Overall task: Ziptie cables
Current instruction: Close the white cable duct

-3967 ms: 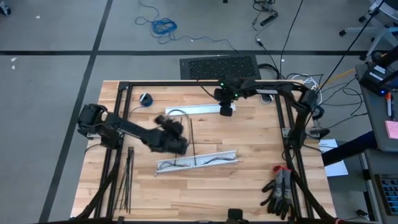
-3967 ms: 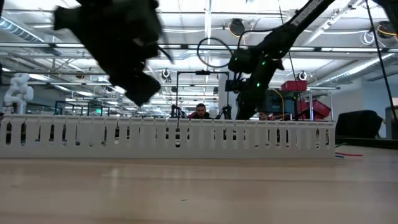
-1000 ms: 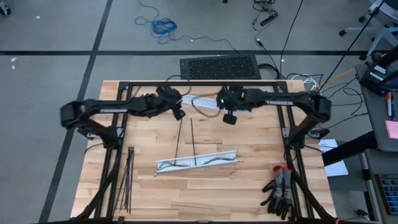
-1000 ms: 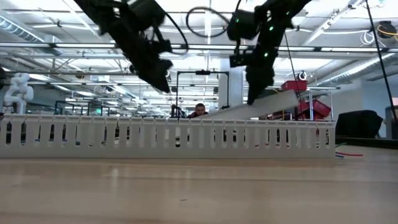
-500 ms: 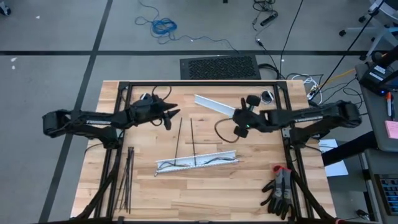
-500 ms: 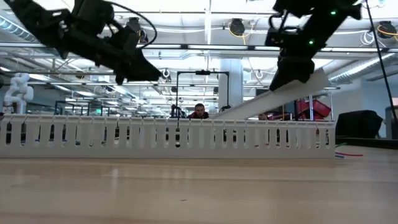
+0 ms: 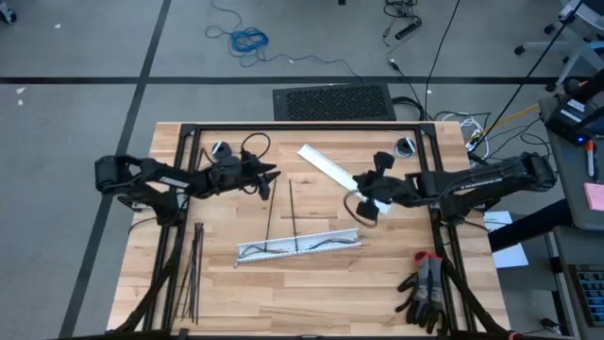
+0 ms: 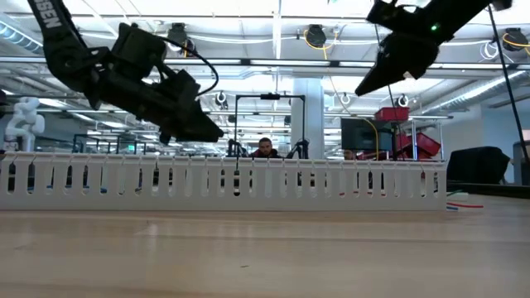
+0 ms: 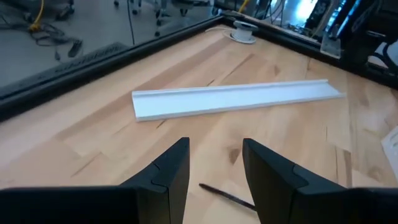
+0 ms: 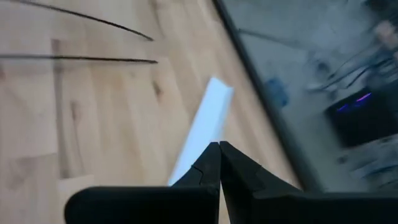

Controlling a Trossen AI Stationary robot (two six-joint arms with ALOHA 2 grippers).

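Showing the surface from above: the cables lie in the white slotted channel toward 6 o'clock, two zipties lie just above it near centre, and a further bundle rests at 8 o'clock. Left pincer, fingers apart and holding nothing, hovers at 10 o'clock; right pincer, fingers together, sits at 2 o'clock empty above the end of a white cover strip
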